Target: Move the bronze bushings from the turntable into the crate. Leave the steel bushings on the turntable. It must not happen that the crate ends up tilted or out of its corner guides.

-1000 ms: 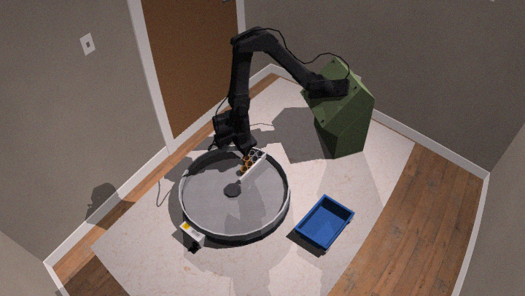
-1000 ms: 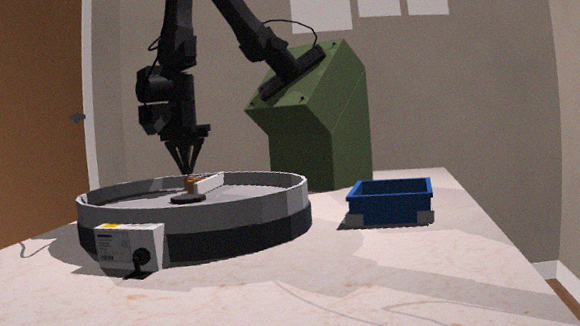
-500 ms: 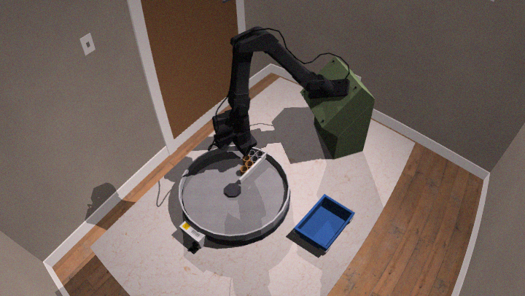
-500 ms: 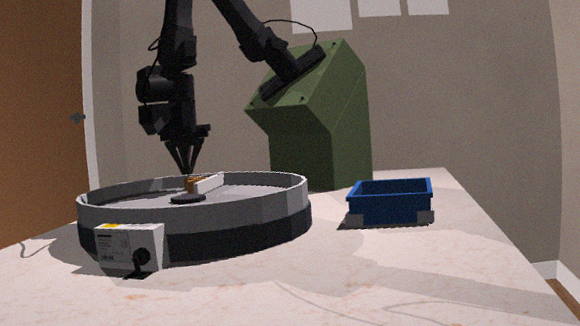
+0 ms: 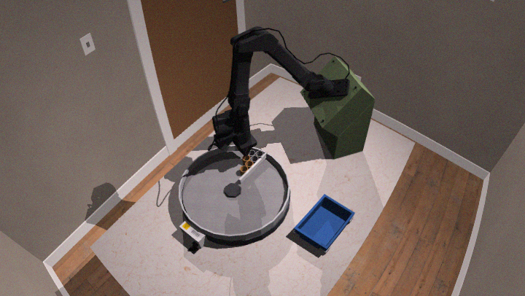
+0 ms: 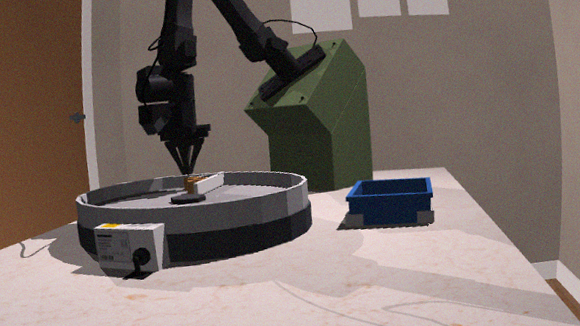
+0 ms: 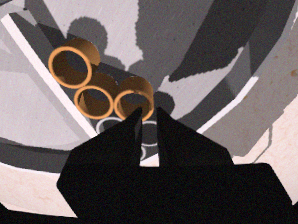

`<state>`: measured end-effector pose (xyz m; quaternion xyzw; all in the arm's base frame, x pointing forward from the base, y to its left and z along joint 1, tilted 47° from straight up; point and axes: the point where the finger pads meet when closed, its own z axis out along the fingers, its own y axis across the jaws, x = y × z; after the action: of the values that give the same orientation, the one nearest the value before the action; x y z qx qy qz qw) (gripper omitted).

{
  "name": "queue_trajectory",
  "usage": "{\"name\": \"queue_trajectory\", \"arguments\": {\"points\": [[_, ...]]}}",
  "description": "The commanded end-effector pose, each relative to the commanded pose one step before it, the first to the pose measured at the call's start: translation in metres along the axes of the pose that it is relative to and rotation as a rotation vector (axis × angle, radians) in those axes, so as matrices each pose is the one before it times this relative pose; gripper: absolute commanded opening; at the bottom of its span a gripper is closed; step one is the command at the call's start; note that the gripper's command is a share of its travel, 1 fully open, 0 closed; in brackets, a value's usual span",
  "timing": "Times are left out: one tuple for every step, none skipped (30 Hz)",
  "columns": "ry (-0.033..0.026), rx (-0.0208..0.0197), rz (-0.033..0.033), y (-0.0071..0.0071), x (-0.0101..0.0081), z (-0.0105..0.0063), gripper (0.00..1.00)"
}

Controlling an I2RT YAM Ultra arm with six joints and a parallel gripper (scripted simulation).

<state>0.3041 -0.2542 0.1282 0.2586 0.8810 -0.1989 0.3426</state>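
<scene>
Three bronze bushings stand together on the turntable [image 5: 205, 216] [image 6: 238, 212]; in the wrist view they are an upper left one [image 7: 88, 49], a middle one [image 7: 103, 80] and a right one [image 7: 138, 84]. Steel bushings [image 5: 254, 158] [image 7: 149, 122] stand beside them toward the rim, partly hidden by the fingers in the wrist view. My gripper [image 5: 245, 154] [image 6: 187, 173] [image 7: 149, 114] points down just above the right bronze bushing, open by only a narrow gap and empty. Its left fingertip overlaps that bushing's mouth; its right one appears just outside. The blue crate [image 5: 310, 213] [image 6: 391, 209] appears empty.
A white divider bar [image 5: 252, 167] [image 6: 210, 183] [image 7: 50, 75] runs along the bushings from the dark hub [image 5: 232, 190]. The turntable's raised rim surrounds them. A white control box [image 5: 192, 232] [image 6: 131, 245] sits at its side. The green pedestal [image 5: 345, 121] [image 6: 315, 142] carries the arm.
</scene>
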Motion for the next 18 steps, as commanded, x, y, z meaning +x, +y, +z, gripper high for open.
{"name": "queue_trajectory", "arguments": {"points": [[-0.02896,-0.01278,-0.00588,0.00297,-0.0154,-0.00364,0.13],[0.0,0.0,0.0,0.0,0.0,0.0,0.13],[0.0,0.0,0.0,0.0,0.0,0.0,0.13],[0.0,0.0,0.0,0.0,0.0,0.0,0.13],[0.0,0.0,0.0,0.0,0.0,0.0,0.13],[0.0,0.0,0.0,0.0,0.0,0.0,0.13],[0.0,0.0,0.0,0.0,0.0,0.0,0.13],[0.0,0.0,0.0,0.0,0.0,0.0,0.13],[0.0,0.0,0.0,0.0,0.0,0.0,0.13],[0.00045,-0.00006,-0.00006,0.00004,0.00009,0.00004,0.13],[0.00256,-0.00036,-0.00034,0.0002,0.00053,0.00023,0.13],[0.00526,-0.00075,-0.0007,0.00042,0.00108,0.00046,0.13],[0.00387,-0.00059,-0.0006,0.00048,0.00064,0.00065,0.13],[-0.00034,-0.00006,-0.00013,0.00028,-0.00049,-0.00009,0.13],[-0.01386,0.00166,0.00145,-0.00047,-0.00395,-0.00247,0.13],[-0.00526,0.00132,0.00118,-0.00062,-0.00168,-0.00204,0.13],[0.00044,0.00155,0.00139,-0.00079,0.00002,-0.00009,0.13],[-0.00003,0.00173,0.00156,-0.00091,0.00002,0.00009,0.13]]}}
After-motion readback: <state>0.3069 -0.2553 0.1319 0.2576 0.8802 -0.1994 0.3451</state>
